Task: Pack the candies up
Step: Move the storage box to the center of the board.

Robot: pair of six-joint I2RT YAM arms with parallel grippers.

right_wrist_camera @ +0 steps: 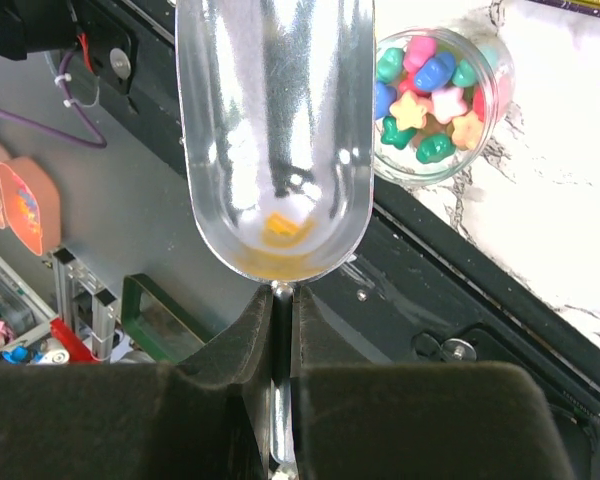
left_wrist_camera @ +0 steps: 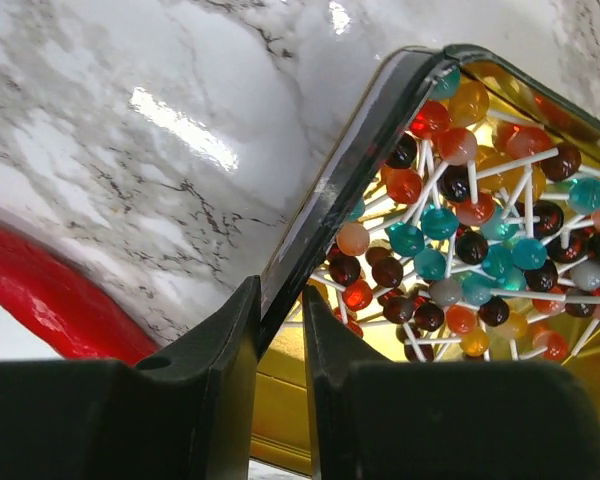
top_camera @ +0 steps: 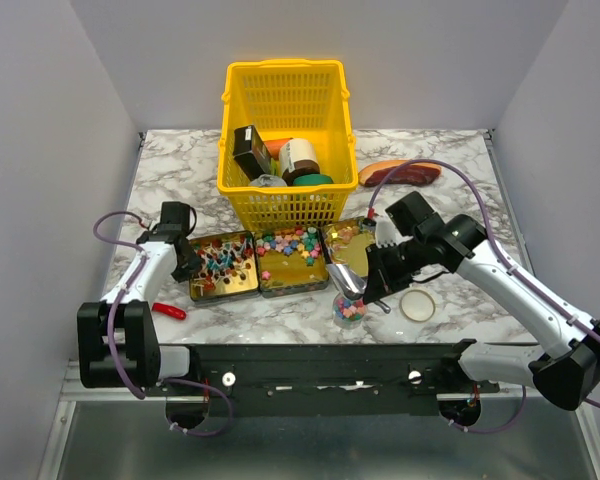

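The candies [right_wrist_camera: 425,95] nearest the right gripper [right_wrist_camera: 282,305] are stars and small shapes in pink, blue, green and yellow, part-filling a small glass jar [right_wrist_camera: 435,176] that stands upright and open on the marble table [top_camera: 280,310] at the near edge. The right gripper's jaws are pressed together on the thin handle of a metal scoop [right_wrist_camera: 275,120]. The scoop's long axis runs straight out from the fingers, hollow side up, and its bowl is all but empty beside and above the jar. The jar's lid [top_camera: 417,304] lies just to the right. Further out, more loose sweets cover the back part of the middle tray [top_camera: 292,289]. To the left, the left gripper [left_wrist_camera: 280,320] pinches the rim of the lollipop tray [left_wrist_camera: 350,160], one finger inside and one outside. The lollipops [left_wrist_camera: 460,250] lie jumbled, their white sticks crossing every way, so they share no long axis; the small shapes have none either. The step looks like ferrying scoopfuls from tray to jar, between loads. The next move probably calls for the left arm to slide the lollipop tray to the right, pushing the other trays along, while the scoop stays by the jar.
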